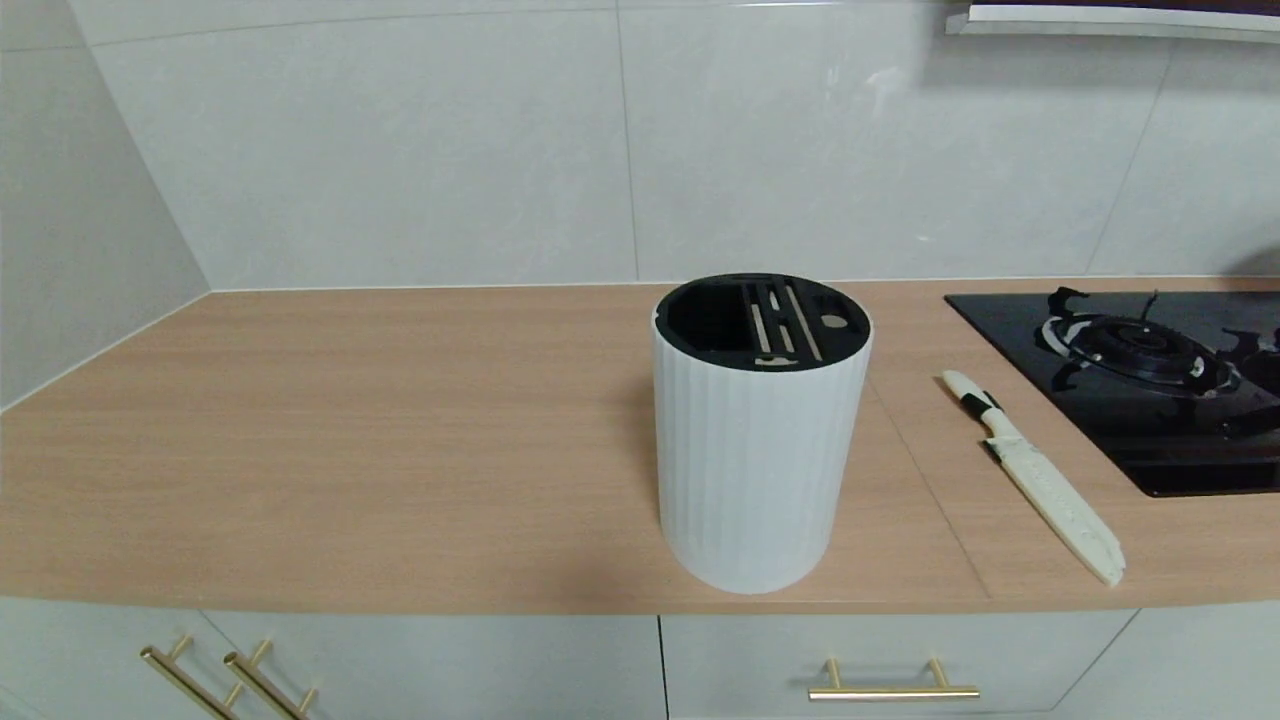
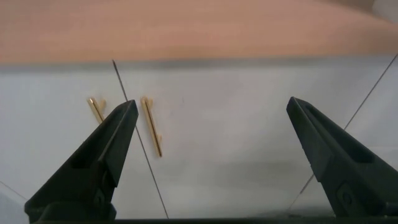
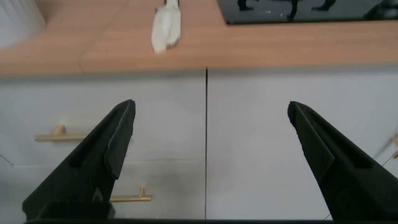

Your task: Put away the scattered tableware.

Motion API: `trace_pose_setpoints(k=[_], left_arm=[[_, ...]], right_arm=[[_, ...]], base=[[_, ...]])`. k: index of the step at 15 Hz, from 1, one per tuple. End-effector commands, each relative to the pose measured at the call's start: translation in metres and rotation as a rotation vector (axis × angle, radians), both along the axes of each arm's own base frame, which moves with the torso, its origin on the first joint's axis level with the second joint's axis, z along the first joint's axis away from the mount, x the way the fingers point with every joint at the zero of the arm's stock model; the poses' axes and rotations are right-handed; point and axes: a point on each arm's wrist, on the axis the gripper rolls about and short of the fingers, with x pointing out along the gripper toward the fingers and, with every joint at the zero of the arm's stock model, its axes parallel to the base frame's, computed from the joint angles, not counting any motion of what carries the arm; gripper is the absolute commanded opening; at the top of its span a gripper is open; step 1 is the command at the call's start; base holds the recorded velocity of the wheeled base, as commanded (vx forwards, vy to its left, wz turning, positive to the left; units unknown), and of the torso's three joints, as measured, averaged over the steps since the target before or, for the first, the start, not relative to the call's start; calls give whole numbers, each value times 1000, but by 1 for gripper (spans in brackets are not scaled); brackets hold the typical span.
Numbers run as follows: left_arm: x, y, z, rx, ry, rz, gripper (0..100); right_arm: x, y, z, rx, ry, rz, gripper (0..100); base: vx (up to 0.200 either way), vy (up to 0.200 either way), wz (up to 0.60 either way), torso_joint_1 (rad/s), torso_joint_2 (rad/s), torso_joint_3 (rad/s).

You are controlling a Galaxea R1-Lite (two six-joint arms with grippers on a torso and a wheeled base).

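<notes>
Closest to us are the two grippers, both held in front of the white cabinet fronts under the countertop. We see the left gripper with its dark fingers spread wide and nothing between them; behind it are a pair of slim gold handles on the cabinet doors. The right gripper is likewise wide open and empty-handed, facing the seam between two cabinet fronts, with a gold bar handle off to one side.

On the wooden countertop we find the task's things. A knife holder – a white ribbed cylinder with a black top insert – stands upright near the front edge. Its top shows one large open compartment on the robot's left and several narrow slots beside it.

A knife lies flat on the countertop to the right of the knife holder, apart from it, between the holder and the black gas hob. It is cream-coloured with black bands on the handle; the handle points toward the tiled wall and the blade tip lies close to the counter's front edge. From the right wrist we see that tip just inside the edge, on the robot's left of the right gripper.

The hob sits at the right end of the countertop – its burner and pan supports are in view – and the edge of a range hood shows above it.
</notes>
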Motion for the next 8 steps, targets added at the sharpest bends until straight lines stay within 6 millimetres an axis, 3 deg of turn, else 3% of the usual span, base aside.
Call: trace_pose_setpoints(k=[1,8], left_arm=[[0,0,0,0,0,0,100],[0,0,0,0,0,0,100]], right_arm=[[0,0,0,0,0,-2,100],[0,0,0,0,0,-1,100]], base=[[0,0,0,227,-515,-281],[0,0,0,251,-531,-282]])
